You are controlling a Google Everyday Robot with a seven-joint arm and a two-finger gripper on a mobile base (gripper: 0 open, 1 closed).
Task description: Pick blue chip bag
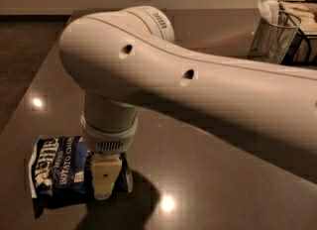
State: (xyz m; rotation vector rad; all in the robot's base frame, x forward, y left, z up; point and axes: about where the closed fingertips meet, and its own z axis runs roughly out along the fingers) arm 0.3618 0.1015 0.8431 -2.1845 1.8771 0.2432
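Observation:
The blue chip bag lies flat on the dark table near its front left, navy with white lettering and white sealed edges. My gripper hangs straight down from the big white arm and sits over the bag's right end, covering part of it. One cream finger shows, low against the bag. The arm hides the table behind it, and the apple is out of view.
A metal mesh cup with paper inside stands at the back right, next to a dark wire basket. The table's left edge runs close to the bag, with the floor beyond it.

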